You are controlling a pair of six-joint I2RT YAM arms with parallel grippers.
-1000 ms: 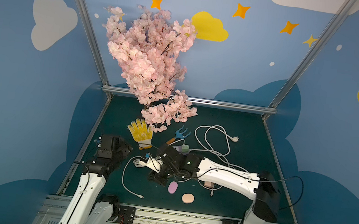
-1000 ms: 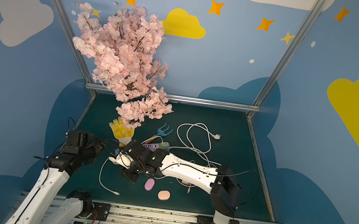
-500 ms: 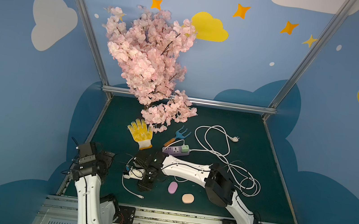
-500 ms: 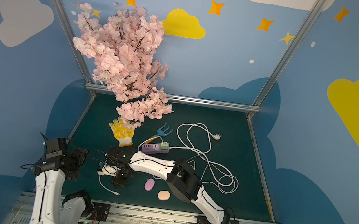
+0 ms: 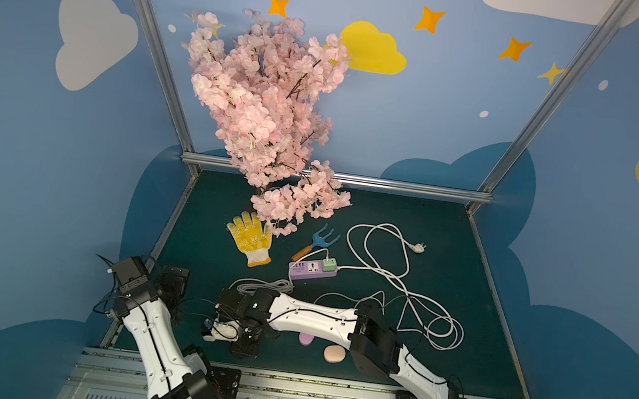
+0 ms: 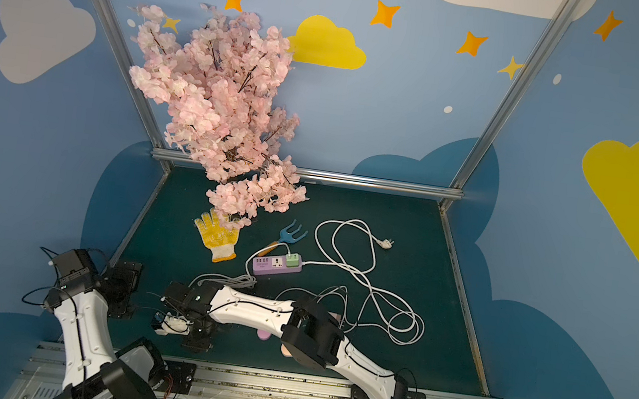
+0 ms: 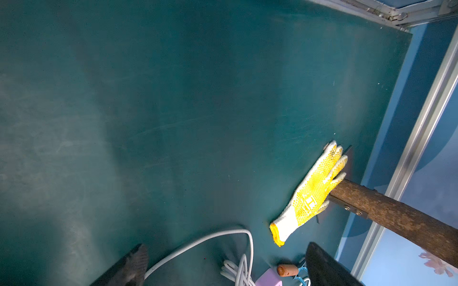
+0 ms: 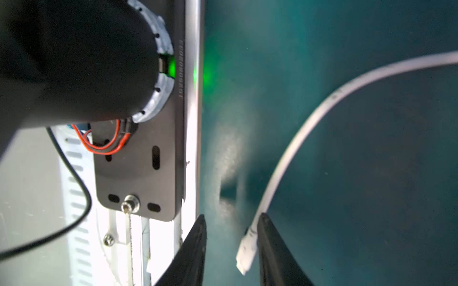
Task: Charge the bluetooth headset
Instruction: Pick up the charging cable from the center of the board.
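White cable tip point(image 8: 245, 250) loose inside right hand point(image 8: 232, 216)

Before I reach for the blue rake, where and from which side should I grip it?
Probably take the blue rake by its wooden handle, from above, jaws across it. It lies flat and the handle is narrow; its end is close to the purple power strip, so grip away from that end.

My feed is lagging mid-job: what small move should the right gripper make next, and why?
Probably close the right gripper on the white cable plug. In the right wrist view its jaws stand apart, with the plug's free end between them, lying against one of them and plugged into nothing.
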